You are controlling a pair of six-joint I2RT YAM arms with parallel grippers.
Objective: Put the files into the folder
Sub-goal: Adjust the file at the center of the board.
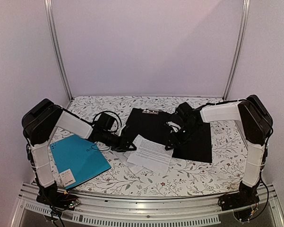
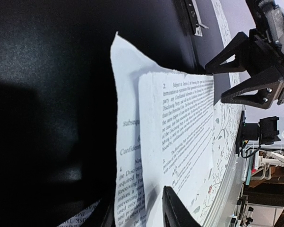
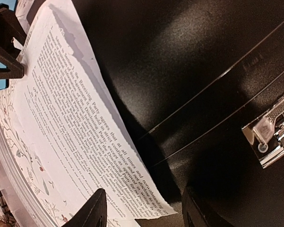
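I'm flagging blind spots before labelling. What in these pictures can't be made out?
Number of files: the sheets overlap in every view.
Clip of the folder: right wrist view, cut by the right edge.
Label on the teal folder: top view, too small to read.

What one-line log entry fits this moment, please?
files: partly on folder; left end effector: at files' edge; right end effector: open over folder

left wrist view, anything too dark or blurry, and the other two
Left wrist: the black folder is mostly deep shadow with a dull sheen; print on the files blurs toward the bottom edge. Right wrist: print sharp, silver clip glints. Top external: even, pinkish light.
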